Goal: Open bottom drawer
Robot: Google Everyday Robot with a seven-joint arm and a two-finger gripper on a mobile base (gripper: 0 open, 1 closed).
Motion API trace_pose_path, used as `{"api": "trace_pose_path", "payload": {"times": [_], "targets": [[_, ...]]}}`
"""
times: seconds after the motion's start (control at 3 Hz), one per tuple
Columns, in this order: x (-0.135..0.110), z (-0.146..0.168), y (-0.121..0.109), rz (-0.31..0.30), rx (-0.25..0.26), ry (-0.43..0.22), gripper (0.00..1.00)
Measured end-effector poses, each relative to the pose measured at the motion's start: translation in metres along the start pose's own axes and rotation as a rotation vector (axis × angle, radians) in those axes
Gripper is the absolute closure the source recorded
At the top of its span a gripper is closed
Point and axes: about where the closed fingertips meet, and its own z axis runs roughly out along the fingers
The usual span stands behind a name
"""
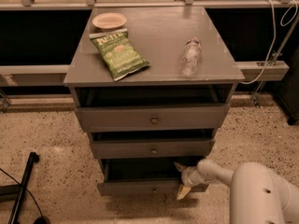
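Nearest, at lower right: the robot's white arm (261, 195), reaching left toward the grey cabinet. Its gripper (181, 179) sits at the right end of the bottom drawer (140, 187), with the two tan fingers (183, 192) spread apart. One points up into the dark opening behind the drawer front and the other hangs down across the front face; whether either touches the wood cannot be told. The bottom drawer, lowest and narrowest of three, stands partly pulled out, with a dark gap above its front and a small round knob (154, 189) at centre. At lower left, a black pole (23, 185) lies on the speckled floor (56, 139). Above come the middle drawer (152, 148) and the top drawer (152, 118). On the cabinet top (159, 50) a green bag of chips (119, 52) lies left and a clear water bottle (189, 57) lies on its side right. Farthest back, a shallow bowl (110, 20) sits just behind the bag.
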Motion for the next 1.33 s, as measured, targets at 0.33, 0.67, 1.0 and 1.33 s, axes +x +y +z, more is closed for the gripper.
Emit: {"api": "trace_pose_path", "payload": {"times": [0.33, 0.67, 1.0, 1.33], "targets": [[0.005, 0.006, 0.014, 0.026, -0.059, -0.002, 0.17], [0.002, 0.008, 0.026, 0.026, -0.113, 0.010, 0.37], [-0.006, -0.005, 0.044, 0.025, -0.166, 0.012, 0.55], [-0.011, -0.021, 0.063, 0.027, -0.203, -0.006, 0.55]]}}
